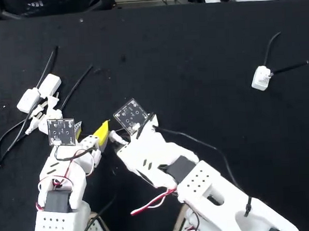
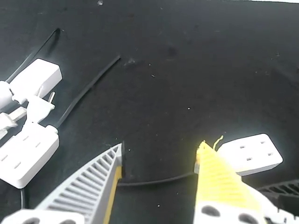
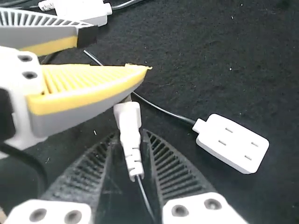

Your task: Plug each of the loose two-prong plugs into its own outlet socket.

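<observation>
My right gripper (image 3: 131,136) is shut on a white two-prong plug (image 3: 128,126), whose thin black cord trails back between the fingers. In the high view this plug (image 1: 116,138) sits at the tip of the right gripper (image 1: 114,139). A white outlet socket (image 3: 232,143) lies flat on the mat just beyond it, also seen as the socket (image 2: 250,154) beside the yellow finger. My left gripper (image 2: 160,147) stands open, astride a black cord (image 2: 154,179), with nothing held. Its yellow finger (image 3: 84,88) hovers right beside the held plug.
On the left lie three white blocks (image 1: 28,100) (image 1: 49,85), two loose plugs (image 2: 39,109) and several black cords. Another white socket block (image 1: 260,79) with black cords sits far right. The two arms crowd together at the front centre of the black mat (image 1: 182,52).
</observation>
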Tool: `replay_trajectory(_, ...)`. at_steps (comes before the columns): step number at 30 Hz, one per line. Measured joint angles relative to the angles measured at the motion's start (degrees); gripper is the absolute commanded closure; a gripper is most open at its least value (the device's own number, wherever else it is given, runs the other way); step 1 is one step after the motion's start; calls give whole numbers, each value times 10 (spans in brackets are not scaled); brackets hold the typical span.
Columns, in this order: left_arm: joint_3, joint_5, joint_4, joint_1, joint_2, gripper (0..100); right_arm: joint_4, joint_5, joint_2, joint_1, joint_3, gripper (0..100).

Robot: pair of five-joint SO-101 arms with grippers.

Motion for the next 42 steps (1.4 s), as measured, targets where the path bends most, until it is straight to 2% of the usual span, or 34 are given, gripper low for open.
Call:
replay_trajectory(8, 0, 0, -3, 0, 0, 747, -11, -4, 0, 0, 0, 988)
replay_trajectory(13, 0, 0, -4, 0, -1, 747, -18, -39, 0, 1, 0, 987)
replay_trajectory(25, 4, 0, -4, 0, -1, 747, -18, -49, 0, 1, 0, 987)
replay_trajectory(29, 4, 0, -4, 0, -1, 747, -18, -73, 0, 1, 0, 987)
replay_trajectory(42, 4, 0, -4, 0, -1, 747, -18, -76, 0, 1, 0, 987)
